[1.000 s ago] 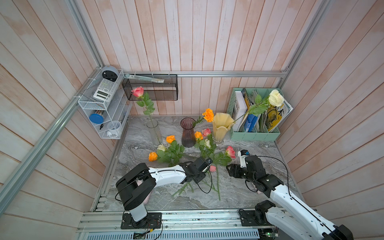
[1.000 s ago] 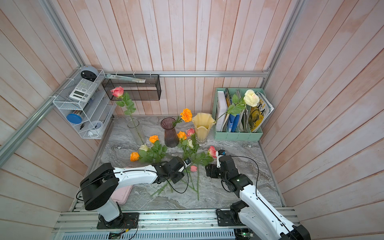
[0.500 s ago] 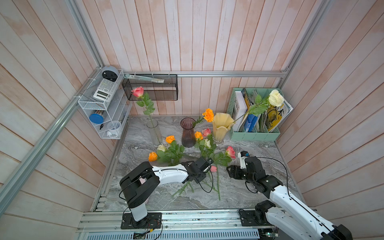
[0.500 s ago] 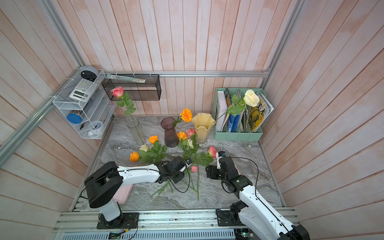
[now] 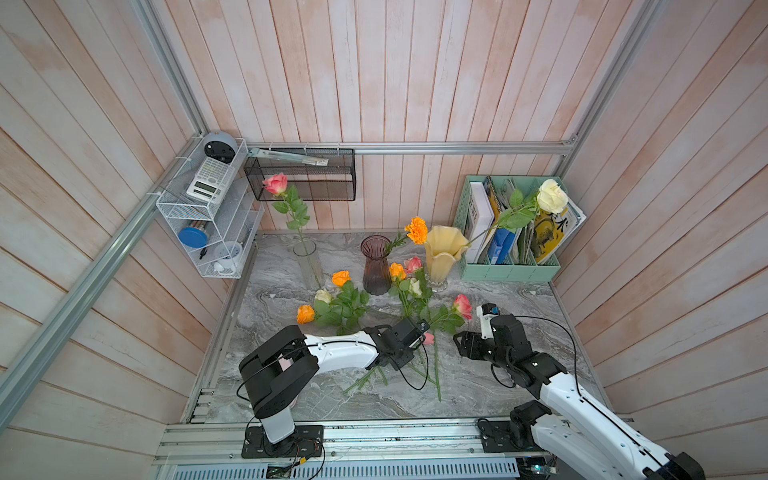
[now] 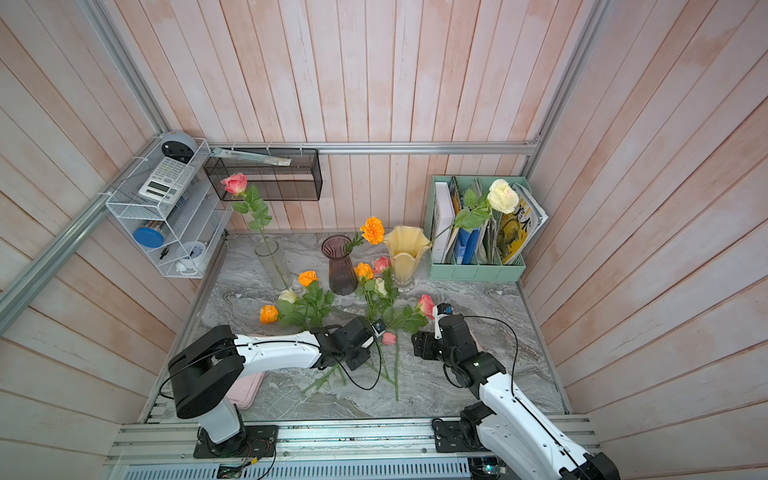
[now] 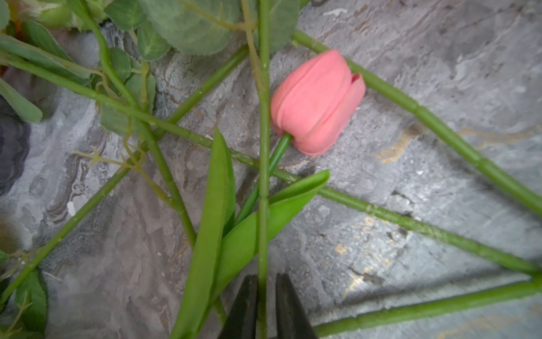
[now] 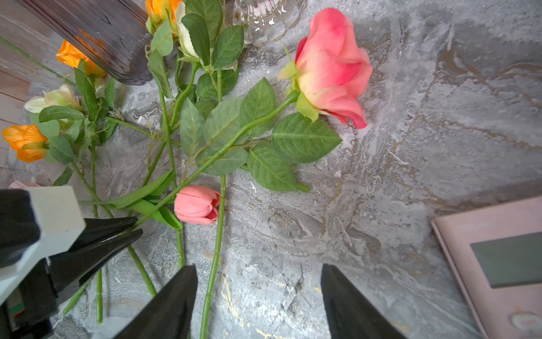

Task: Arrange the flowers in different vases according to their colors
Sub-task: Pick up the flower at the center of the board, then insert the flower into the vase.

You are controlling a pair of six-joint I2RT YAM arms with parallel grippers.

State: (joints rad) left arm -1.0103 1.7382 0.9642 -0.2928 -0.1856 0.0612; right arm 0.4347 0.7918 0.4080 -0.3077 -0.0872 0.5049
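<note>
Jaws of the left gripper [image 7: 265, 280] are pinched almost together on the stem of the pink rose [image 8: 331, 67], which lies on the table [image 5: 465, 399] in front of the yellow vase [image 5: 442, 257]; the right gripper [image 8: 258, 267] gapes wide, empty.

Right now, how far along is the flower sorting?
Done: one pink rose in the clear vase, a marigold in the purple vase, a cream rose in the yellow vase. In hand: the left hand pinches a loose pink rose by its stem; the right hand is open. Left: the tulip and other roses on the table.
</note>
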